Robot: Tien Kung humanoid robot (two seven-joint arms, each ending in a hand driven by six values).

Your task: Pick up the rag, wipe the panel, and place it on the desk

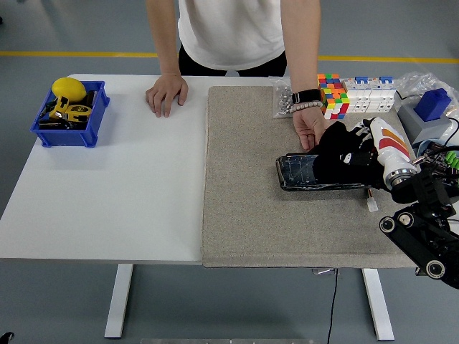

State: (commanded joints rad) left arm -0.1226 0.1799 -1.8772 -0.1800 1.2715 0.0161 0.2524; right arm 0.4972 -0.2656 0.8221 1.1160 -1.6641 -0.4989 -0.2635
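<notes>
A black glossy panel [297, 173] lies on the grey felt mat [244, 201], right of centre. My right hand [353, 155] comes in from the right and presses a black rag [331, 162] onto the panel's middle; its fingers are curled on the rag. The panel's right part is hidden under the rag and hand. From the far side, a person's hand [310, 131] with a watch touches the panel's far edge. My left arm is out of view.
The person's other hand [166, 93] rests flat on the white table. A blue bin [90, 133] holding yellow items stands at the far left. A colourful cube [333, 95], white blocks and a blue-topped box [429, 106] crowd the far right. A small white connector [372, 206] lies by the panel.
</notes>
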